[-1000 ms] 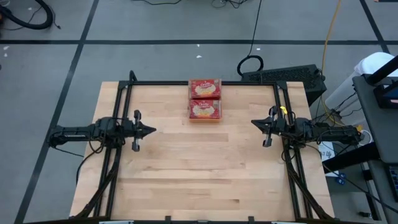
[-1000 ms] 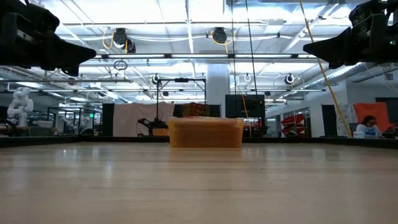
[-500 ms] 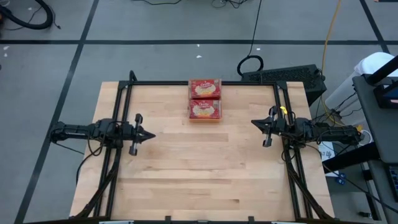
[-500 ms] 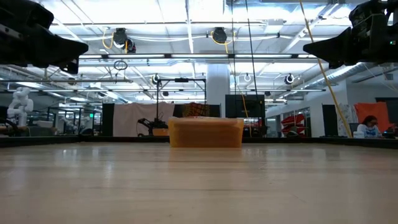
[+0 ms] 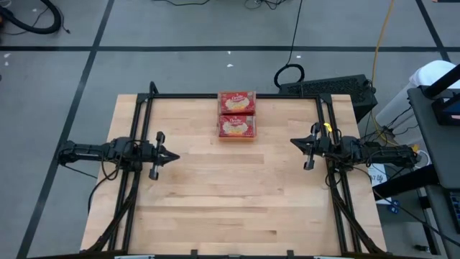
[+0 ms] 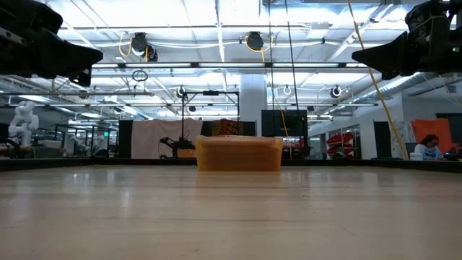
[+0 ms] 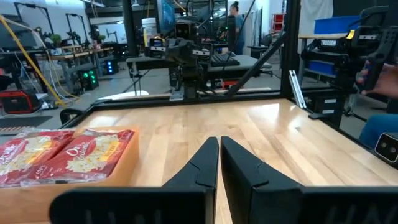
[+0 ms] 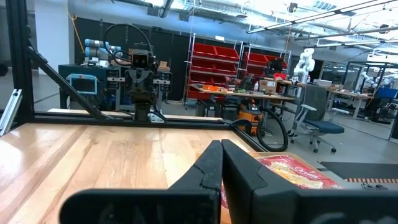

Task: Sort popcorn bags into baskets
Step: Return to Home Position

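Observation:
The orange tray (image 5: 220,115) stands at the middle of the table's far edge, and its front wall (image 6: 238,154) faces the low view. Red popcorn bags lie flat in it in two piles, a far one (image 5: 236,101) and a near one (image 5: 237,126). In the left wrist view the bags (image 7: 68,154) show above the tray wall (image 7: 132,163), and one bag (image 8: 292,169) shows in the right wrist view. My left gripper (image 5: 175,155) (image 7: 219,140) hovers shut over the table's left side, pointing right. My right gripper (image 5: 292,142) (image 8: 221,144) hovers shut over the right side, pointing left. Both are well away from the tray.
A black frame (image 5: 237,96) runs along the table's far edge and down both sides. Bare wood (image 5: 233,187) spreads between the two grippers and toward the near edge. A person sits in the room far beyond the table (image 6: 427,146).
My left gripper has swung slightly toward the table's near edge and then held still. It has stayed shut. The right arm, the tray and the bags have not moved.

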